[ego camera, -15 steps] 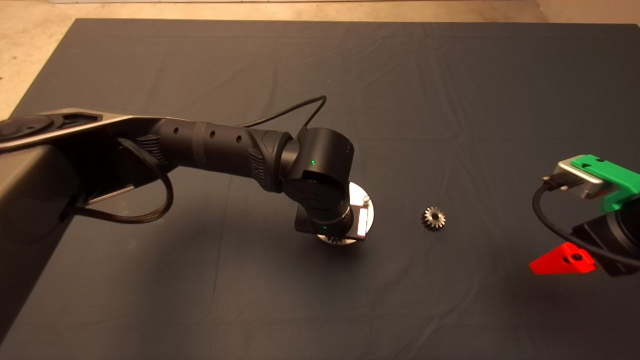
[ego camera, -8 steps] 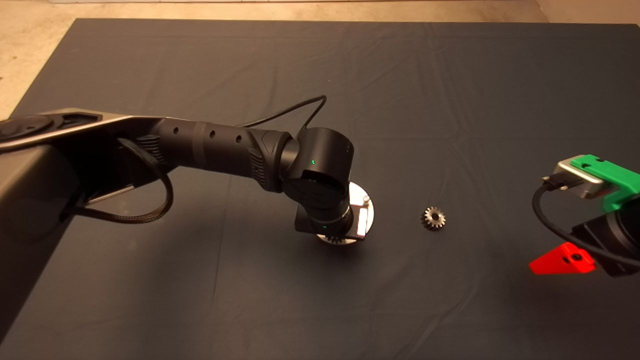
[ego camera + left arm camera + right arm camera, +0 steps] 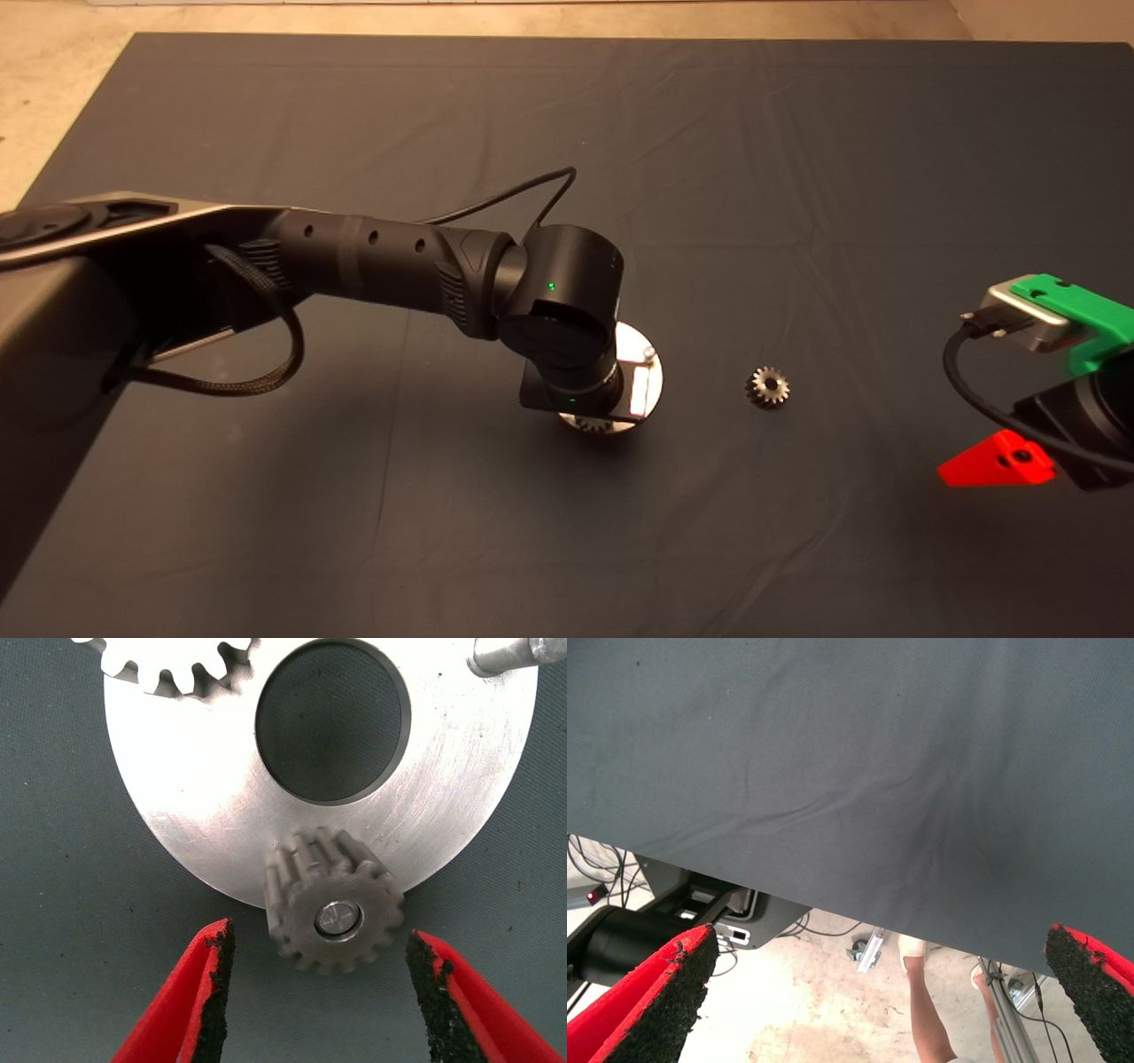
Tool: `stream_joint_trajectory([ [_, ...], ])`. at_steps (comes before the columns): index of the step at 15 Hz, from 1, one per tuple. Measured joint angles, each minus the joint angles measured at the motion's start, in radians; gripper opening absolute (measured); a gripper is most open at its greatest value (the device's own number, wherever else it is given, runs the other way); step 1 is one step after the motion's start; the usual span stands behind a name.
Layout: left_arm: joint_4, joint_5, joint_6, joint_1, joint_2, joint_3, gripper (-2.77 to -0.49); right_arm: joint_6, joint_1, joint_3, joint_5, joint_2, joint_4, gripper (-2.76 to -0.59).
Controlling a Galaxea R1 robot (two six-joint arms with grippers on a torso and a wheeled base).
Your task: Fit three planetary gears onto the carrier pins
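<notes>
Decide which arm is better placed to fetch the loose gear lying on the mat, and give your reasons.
Probably the left. The right gripper waits open, farther from the loose gear. The left gripper hangs open over the disc, around a gear seated on its pin.

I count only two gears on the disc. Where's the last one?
In the head view, the loose gear lies flat on the mat, right of the disc.

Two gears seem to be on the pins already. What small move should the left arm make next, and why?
Probably lift the left gripper straight up, then go to the loose gear on the mat. Its fingers stand open on either side of a gear seated on its pin, not touching it. One pin on the disc remains bare.
</notes>
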Motion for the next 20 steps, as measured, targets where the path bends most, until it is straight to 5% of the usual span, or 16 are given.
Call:
stream_joint_trajectory([
  [5, 0.002, 0.000, 0.000, -0.003, -0.019, 0.031, -1.68, 0.000, 0.000, 0.000, 0.000, 0.000, 0.000, -0.61],
  [9, -0.005, -0.001, -0.032, -0.099, -0.087, 0.160, -1.51, 0.000, 0.000, 0.000, 0.001, 0.001, 0.000, -0.61],
  [11, -0.027, 0.000, -0.058, -0.109, -0.149, 0.229, -1.43, 0.000, 0.000, 0.000, -0.002, 0.001, 0.000, -0.61],
  [14, -0.083, -0.007, -0.096, -0.117, -0.348, 0.398, -1.28, -0.017, 0.000, 0.000, -0.001, 0.017, 0.000, -0.61],
  [17, -0.155, 0.007, -0.124, -0.125, -0.576, 0.557, -1.21, -0.093, -0.008, -0.017, 0.000, 0.065, 0.000, -0.61],
  [20, -0.220, 0.005, -0.141, -0.131, -0.702, 0.621, -1.05, -0.203, -0.039, -0.049, 0.003, 0.105, 0.004, -0.61],
])
